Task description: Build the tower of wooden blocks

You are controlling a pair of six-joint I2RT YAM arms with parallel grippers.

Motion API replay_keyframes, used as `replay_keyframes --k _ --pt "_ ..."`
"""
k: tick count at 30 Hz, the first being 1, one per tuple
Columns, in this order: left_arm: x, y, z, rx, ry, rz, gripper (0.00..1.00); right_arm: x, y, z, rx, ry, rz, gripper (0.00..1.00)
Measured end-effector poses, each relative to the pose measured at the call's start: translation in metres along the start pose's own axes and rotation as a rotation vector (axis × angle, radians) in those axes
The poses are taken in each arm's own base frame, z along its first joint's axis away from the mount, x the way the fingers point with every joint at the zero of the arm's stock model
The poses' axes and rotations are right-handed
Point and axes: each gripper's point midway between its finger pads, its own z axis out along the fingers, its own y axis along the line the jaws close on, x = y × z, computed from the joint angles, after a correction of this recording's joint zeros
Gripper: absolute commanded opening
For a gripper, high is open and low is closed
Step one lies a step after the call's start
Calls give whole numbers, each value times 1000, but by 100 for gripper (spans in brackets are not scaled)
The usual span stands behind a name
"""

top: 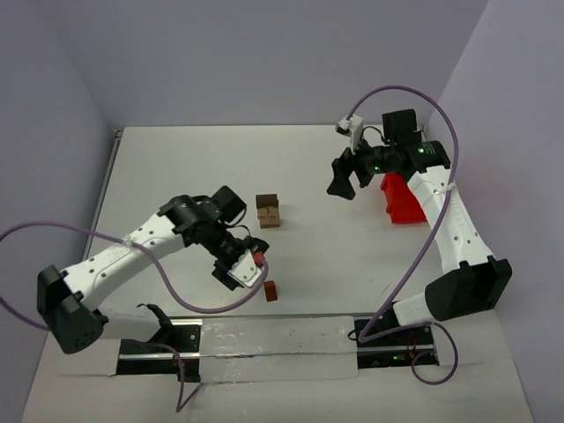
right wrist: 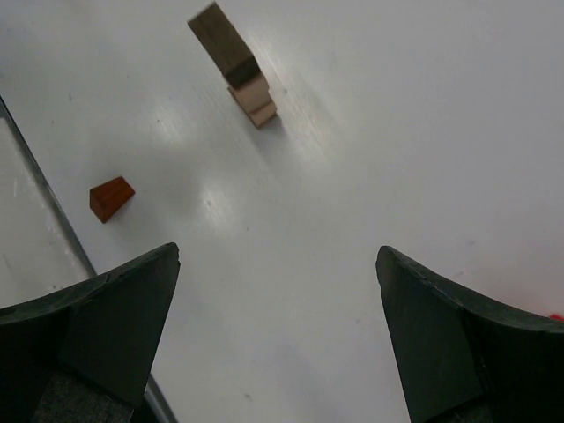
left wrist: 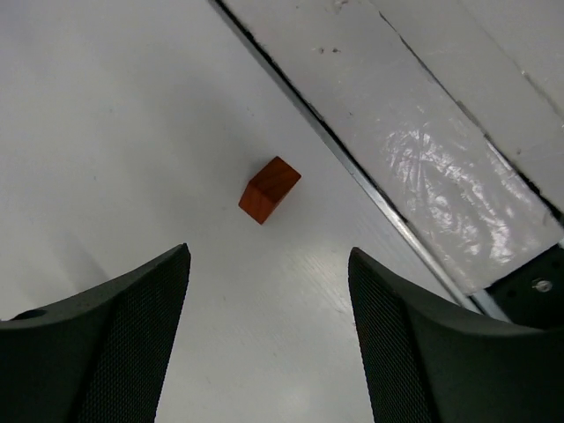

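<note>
From above, the wood block tower [top: 268, 211] stands in the middle of the table [top: 176, 159] as a short stack of tan and darker brown blocks. 1 reddish-brown block [top: 270, 291] lies loose nearer the arms, apart from the stack. The left gripper [top: 242, 275] hangs just left of that block, seemingly lined up to collect it. The right gripper [top: 344, 185] hovers right of the tower, beside the red bin [top: 401, 201], likely parked to leave room.

The left wrist view shows the jaws apart and empty. The block lies ahead between the 2 fingers [left wrist: 123, 335], untouched.

The right wrist view shows wide-spread, empty jaws facing the tower and the loose block.
</note>
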Motion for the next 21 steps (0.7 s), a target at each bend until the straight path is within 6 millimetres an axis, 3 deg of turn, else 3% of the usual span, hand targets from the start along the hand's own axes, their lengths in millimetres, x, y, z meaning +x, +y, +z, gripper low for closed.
replay_keyframes --k 4,9,14,21 --pt "13 3 38 157 19 121 72 28 6 -11 19 25 63 100" --pt "24 13 73 281 13 214 65 40 18 -33 60 0 72 100" --pt "35 15 91 339 10 265 61 46 24 -48 95 -18 79 100" --pt "51 14 104 371 28 272 63 51 22 -50 105 -15 96 100"
